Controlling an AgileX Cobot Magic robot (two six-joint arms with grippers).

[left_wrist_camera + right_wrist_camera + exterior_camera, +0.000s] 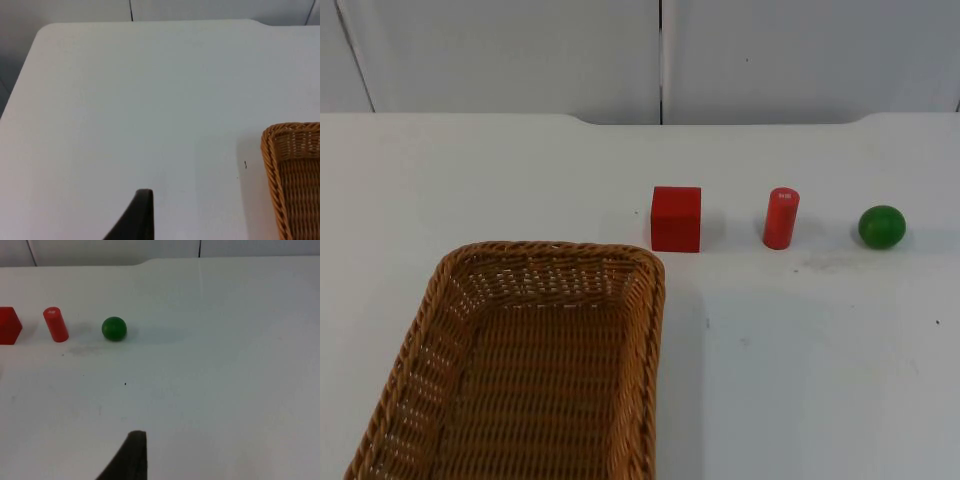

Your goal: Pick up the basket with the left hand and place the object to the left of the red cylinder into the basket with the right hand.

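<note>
A woven brown basket (650, 300) lies on the white table at the front left, its inside empty. Its corner rim, the basket (270, 150), stands off to the side of my left gripper (142, 212), which hovers over bare table. A red cube (676, 218) sits left of the upright red cylinder (781, 217). A green ball (882, 227) rests to the cylinder's right. From my right gripper (132, 452) the red cube (9, 326), red cylinder (55, 324) and green ball (114, 328) stand in a row well ahead. Neither gripper touches anything.
The grey partition wall (660, 55) closes off the table's far edge. The cube stands close behind the basket's far right corner. Bare white table (820, 370) stretches in front of the cylinder and ball.
</note>
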